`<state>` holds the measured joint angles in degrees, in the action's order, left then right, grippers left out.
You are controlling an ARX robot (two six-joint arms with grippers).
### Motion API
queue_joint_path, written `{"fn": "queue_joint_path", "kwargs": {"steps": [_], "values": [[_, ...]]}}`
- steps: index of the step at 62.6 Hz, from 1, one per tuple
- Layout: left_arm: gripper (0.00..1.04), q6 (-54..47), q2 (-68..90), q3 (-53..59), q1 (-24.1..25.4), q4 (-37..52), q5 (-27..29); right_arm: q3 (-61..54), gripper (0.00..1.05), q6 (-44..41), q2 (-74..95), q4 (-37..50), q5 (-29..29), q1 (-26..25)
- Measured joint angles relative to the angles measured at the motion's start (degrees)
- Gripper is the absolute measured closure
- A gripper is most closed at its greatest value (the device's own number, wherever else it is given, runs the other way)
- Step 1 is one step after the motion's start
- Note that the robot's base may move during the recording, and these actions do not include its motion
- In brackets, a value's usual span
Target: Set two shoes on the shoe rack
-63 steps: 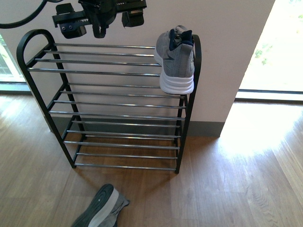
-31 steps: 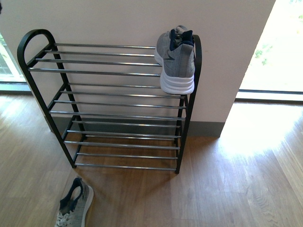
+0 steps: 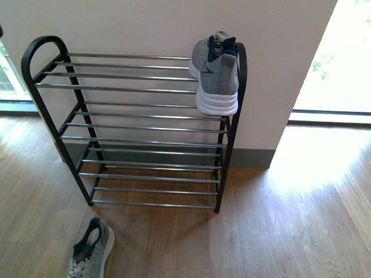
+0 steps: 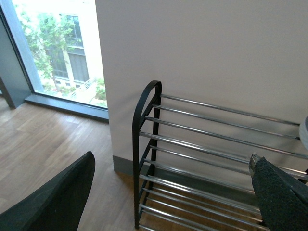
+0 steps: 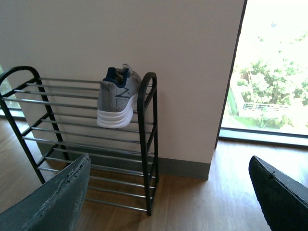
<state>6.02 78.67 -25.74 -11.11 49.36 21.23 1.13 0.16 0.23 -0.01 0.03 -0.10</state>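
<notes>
Black metal-framed shoe rack [image 3: 139,124] w/ thin silver bars and rounded top corners stands against the pale wall [image 3: 145,26], on the wood-plank floor [image 3: 278,231]. One grey knit sneaker w/ thick white sole and navy lining [image 3: 215,72] sits on the top tier at the far right end, just beside the right upright, heel end hanging a bit over the front bar, opening facing up. Dark zigzag mark shows on its side in the right wrist view [image 5: 117,98].

The 2nd grey knit sneaker [image 3: 91,250] lies on the floor in front of the rack, near its left front leg but apart from it, upright, navy opening up, toe toward the lower edge and partly cut off.

Neither arm shows in the front view. Left pincer [image 4: 173,192]: two dark pads at the frame corners, spread wide, nothing between them, rack's left end in the gap. Right pincer [image 5: 168,192]: also spread wide and empty, pads [image 5: 53,202] framing the rack's right end and the shelved sneaker. Bright windows either side of the wall, greenery outside.
</notes>
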Motion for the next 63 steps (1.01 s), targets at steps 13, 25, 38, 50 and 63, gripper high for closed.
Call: {"fn": "queue_joint_path", "kwargs": {"steps": [13, 25, 38, 50, 63], "values": [[0.32, -4.33, -2.03, 6.49, 3.15, 7.65, -12.94, 0.0, 0.09, 0.0, 0.0, 0.0, 0.0, 0.0], [0.68, -5.18, -9.77, 13.16, 5.38, 6.69, -15.52, -0.02, 0.09, 0.0, 0.0, 0.0, 0.0, 0.0], [1.04, -5.35, -17.22, 17.84, 7.56, 3.45, -18.47, -0.02, 0.09, 0.0, 0.0, 0.0, 0.0, 0.0], [1.04, -5.57, -22.25, 22.49, 10.88, 2.69, -21.11, -0.02, 0.09, 0.0, 0.0, 0.0, 0.0, 0.0], [1.04, -5.57, -31.67, 23.98, 10.91, -4.72, -21.22, 0.0, 0.09, 0.0, 0.0, 0.0, -0.02, 0.0]]}}
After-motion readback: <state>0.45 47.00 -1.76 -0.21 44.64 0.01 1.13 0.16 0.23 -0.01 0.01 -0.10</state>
